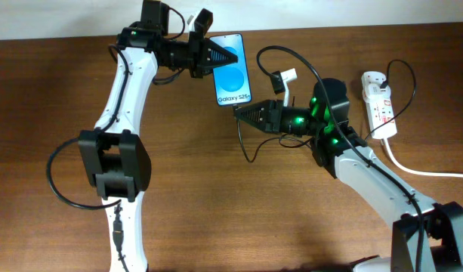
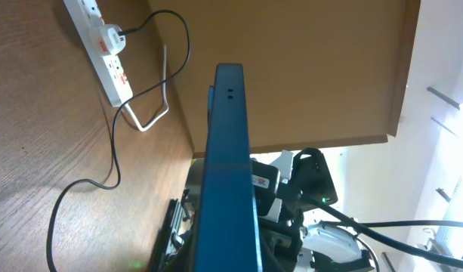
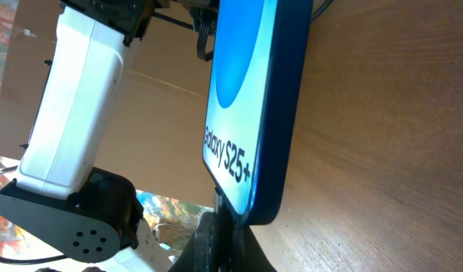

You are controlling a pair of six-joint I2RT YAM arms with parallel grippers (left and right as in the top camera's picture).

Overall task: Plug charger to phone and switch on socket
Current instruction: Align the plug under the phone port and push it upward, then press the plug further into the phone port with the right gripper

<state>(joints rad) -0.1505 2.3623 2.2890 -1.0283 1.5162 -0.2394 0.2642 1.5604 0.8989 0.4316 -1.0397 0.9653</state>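
Broadly, above the brown table (image 1: 216, 211) the phone (image 1: 233, 72) is held up in the air, screen facing the overhead camera. Its light blue "Galaxy S25+" foot points at the right gripper (image 1: 240, 113). The left gripper (image 1: 213, 54) is clamped across its upper part. The socket (image 1: 379, 102) lies well right. The right gripper is pinched on the charger (image 2: 115, 147) tip, at the phone's foot.
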